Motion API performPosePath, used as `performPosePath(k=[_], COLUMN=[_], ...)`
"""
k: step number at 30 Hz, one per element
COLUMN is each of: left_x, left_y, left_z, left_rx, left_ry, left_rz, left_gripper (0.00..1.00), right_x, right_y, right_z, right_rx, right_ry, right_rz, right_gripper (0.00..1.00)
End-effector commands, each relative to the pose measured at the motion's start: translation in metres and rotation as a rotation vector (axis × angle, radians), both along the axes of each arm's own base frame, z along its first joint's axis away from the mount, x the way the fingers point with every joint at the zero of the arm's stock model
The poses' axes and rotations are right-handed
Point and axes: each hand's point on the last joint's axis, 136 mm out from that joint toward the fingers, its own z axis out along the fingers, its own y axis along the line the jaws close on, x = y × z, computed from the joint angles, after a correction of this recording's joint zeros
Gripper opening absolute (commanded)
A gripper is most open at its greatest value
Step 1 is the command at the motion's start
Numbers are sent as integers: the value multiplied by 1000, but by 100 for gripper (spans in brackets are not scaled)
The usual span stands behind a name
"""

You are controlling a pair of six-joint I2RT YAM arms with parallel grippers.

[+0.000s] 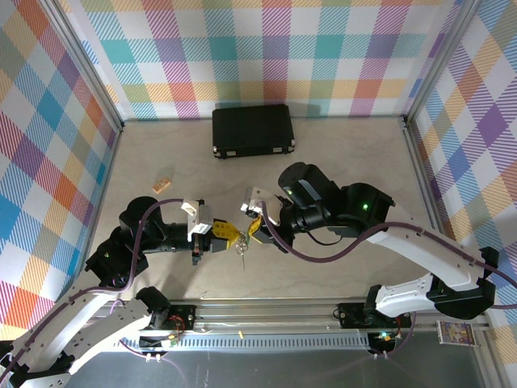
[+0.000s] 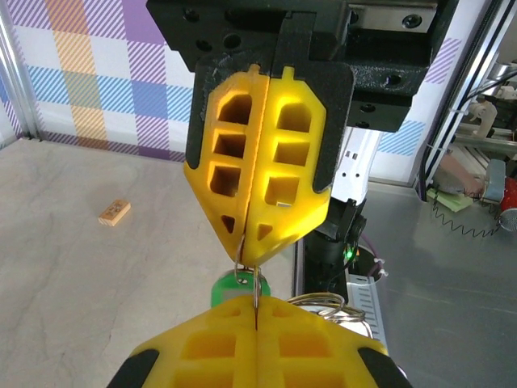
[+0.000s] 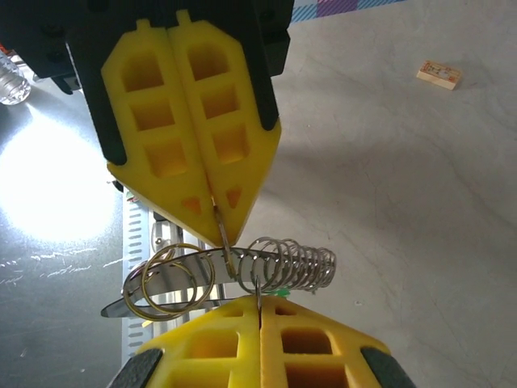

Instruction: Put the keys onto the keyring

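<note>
The left gripper (image 1: 229,237) and the right gripper (image 1: 254,227) meet tip to tip; both are shut tight on the keyring (image 3: 242,263). The green key (image 2: 233,288) sits right by their tips.

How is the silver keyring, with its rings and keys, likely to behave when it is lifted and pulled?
Probably floppy as a whole: the row of small rings and two split rings hang loose on the keyring, so they would likely slide and swing. The thin, smooth wire, probably light, looks apt to slip or twist between the shut yellow fingers.
</note>
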Motion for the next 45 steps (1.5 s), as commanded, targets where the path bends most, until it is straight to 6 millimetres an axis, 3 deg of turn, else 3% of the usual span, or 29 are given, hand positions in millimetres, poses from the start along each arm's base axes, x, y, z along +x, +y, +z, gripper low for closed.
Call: performPosePath(k=[1, 24, 45], left_x=[-1, 5, 5], left_y=[2, 0, 1], left_z=[3, 0, -2], left_rx=[-8, -5, 0], left_ry=[-30, -19, -16], left_rz=[-8, 10, 17], left_gripper=[0, 0, 0], right_x=[0, -11, 0], right_y=[0, -2, 1], right_z=[19, 13, 3], right_rx=[56, 38, -4], right_ry=[-35, -55, -94], right_rz=[-5, 51, 27], right_gripper=[0, 0, 0])
